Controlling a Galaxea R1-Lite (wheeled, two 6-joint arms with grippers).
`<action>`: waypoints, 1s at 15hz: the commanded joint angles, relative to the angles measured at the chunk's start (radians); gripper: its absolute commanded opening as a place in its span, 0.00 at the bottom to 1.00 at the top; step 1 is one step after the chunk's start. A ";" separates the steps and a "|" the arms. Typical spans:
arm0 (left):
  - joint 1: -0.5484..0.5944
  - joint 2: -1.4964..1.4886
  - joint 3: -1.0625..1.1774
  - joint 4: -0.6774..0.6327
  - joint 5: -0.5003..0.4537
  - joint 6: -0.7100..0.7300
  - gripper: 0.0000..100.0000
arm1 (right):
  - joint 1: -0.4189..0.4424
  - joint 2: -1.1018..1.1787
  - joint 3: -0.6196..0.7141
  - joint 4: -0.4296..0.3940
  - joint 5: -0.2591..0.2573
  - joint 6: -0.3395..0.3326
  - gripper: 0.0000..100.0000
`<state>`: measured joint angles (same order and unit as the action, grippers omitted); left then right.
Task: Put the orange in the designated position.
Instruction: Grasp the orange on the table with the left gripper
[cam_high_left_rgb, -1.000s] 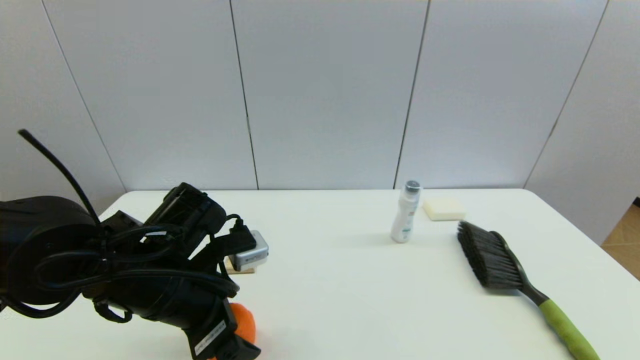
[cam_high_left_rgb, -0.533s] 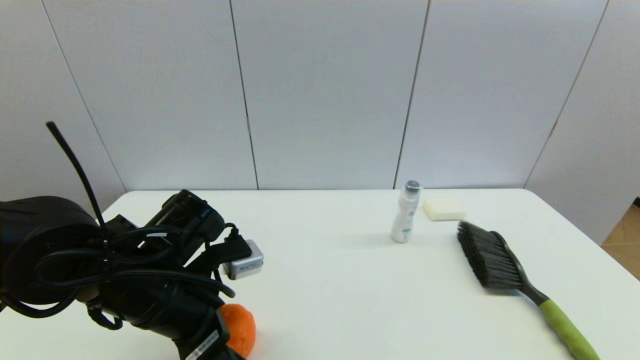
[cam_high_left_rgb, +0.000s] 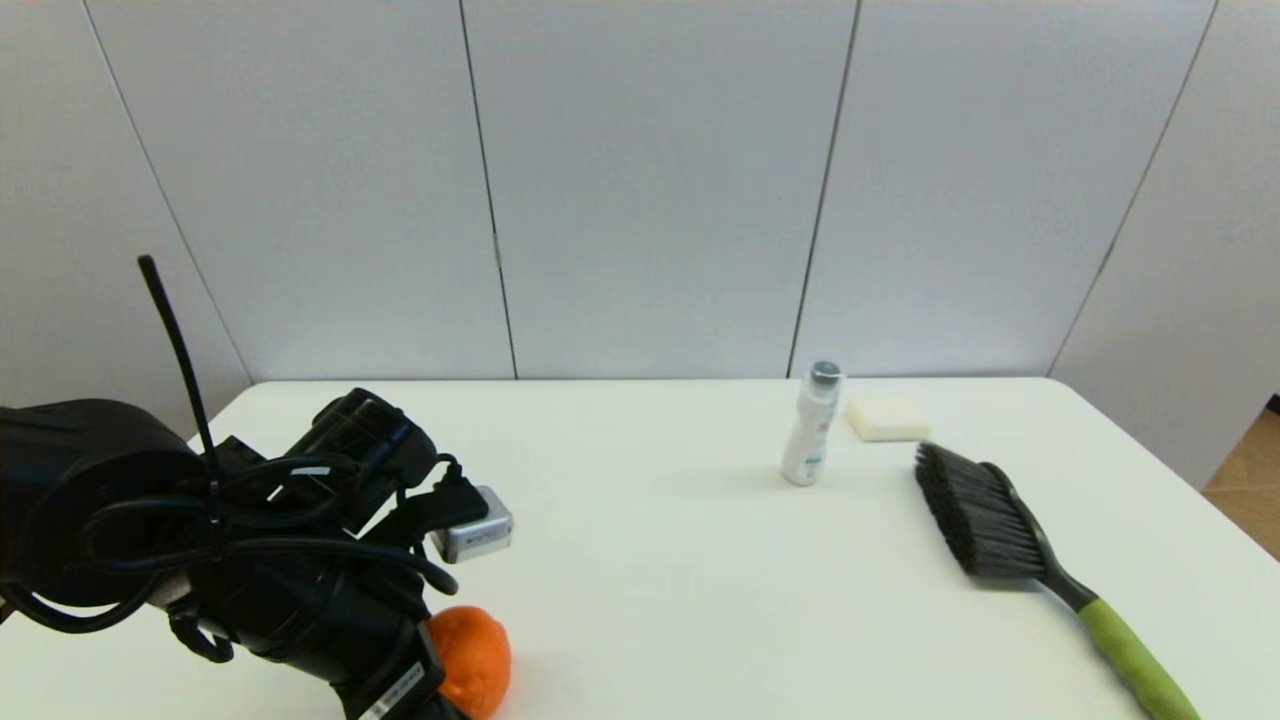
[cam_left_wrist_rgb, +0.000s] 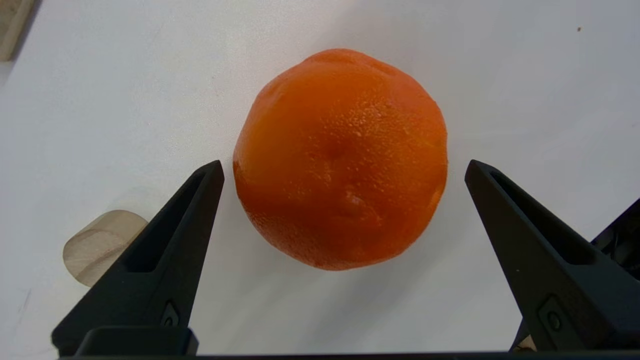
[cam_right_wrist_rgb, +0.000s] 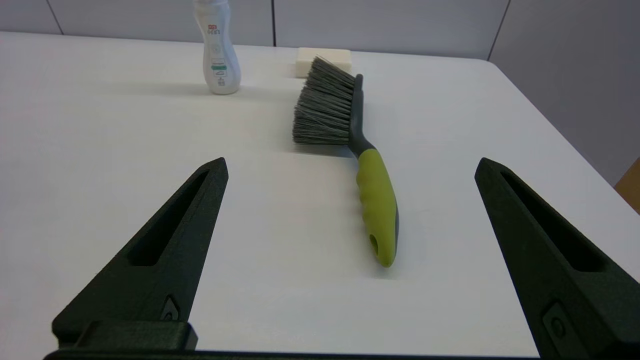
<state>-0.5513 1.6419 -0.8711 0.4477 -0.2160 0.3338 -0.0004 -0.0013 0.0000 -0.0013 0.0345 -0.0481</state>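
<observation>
From the head we see the orange on the table, half hidden behind our left arm and well to the left of the bottle. Only our left wrist view shows our left gripper spread wide, the orange between its fingers untouched, with a wooden cylinder beside it. Our right gripper hangs open near the brush, which lies just by the bottle and sponge.
</observation>
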 joint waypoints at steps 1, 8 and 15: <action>0.002 0.029 -0.005 -0.003 0.000 0.002 1.00 | 0.000 0.001 0.000 0.000 0.001 -0.001 1.00; 0.002 0.067 -0.003 -0.070 0.000 0.002 1.00 | 0.000 0.001 0.000 0.000 0.001 -0.001 1.00; 0.002 0.073 0.003 -0.070 0.001 0.004 1.00 | 0.000 0.001 0.000 0.000 0.001 -0.001 1.00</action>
<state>-0.5494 1.7136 -0.8687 0.3770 -0.2153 0.3347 0.0000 -0.0013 0.0000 -0.0013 0.0349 -0.0481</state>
